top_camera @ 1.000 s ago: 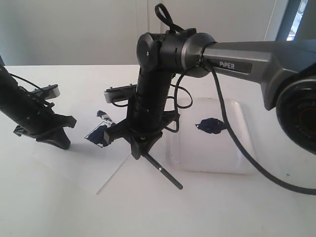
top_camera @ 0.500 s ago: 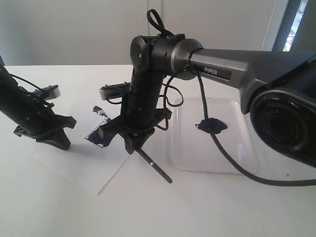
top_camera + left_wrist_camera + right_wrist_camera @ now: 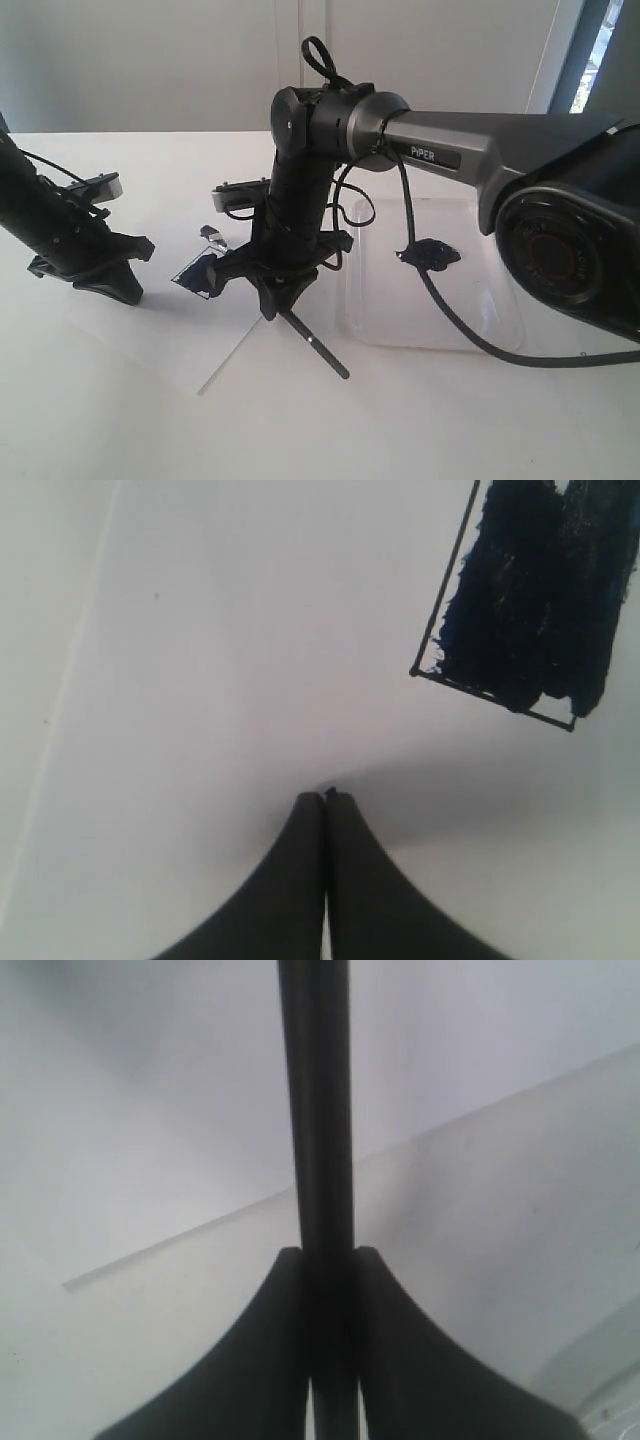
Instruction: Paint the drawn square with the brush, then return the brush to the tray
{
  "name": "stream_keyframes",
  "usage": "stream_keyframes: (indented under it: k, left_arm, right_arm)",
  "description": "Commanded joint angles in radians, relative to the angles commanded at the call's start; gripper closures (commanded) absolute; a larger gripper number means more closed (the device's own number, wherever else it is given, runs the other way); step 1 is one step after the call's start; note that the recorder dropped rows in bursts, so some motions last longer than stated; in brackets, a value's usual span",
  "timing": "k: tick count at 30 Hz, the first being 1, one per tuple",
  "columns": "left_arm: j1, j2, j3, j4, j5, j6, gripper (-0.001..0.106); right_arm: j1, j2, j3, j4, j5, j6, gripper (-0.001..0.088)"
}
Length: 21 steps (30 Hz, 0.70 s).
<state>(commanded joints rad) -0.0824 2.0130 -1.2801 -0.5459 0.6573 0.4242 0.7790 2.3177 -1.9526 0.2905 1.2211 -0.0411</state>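
The right hand is gripping the brush just left of the tray — the left hand is sitting closed, empty, left of the drawn square.

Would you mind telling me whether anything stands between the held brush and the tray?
Nothing visible does. The right gripper holds the brush just beside the tray; only the arm's own cable hangs over the tray.
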Motion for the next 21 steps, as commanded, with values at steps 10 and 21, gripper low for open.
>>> stream_keyframes:
  k: [10, 21]
  left_arm:
    - [0.0, 0.0, 0.0, 0.0, -0.004, 0.0, 0.105]
    - [0.0, 0.0, 0.0, 0.0, -0.006, 0.002, 0.105]
  right_arm:
    - [0.011, -0.056, 0.093, -0.023, 0.0, -0.006, 0.0868]
    - [0.011, -0.051, 0.117, -0.055, 0.0, -0.002, 0.0868]
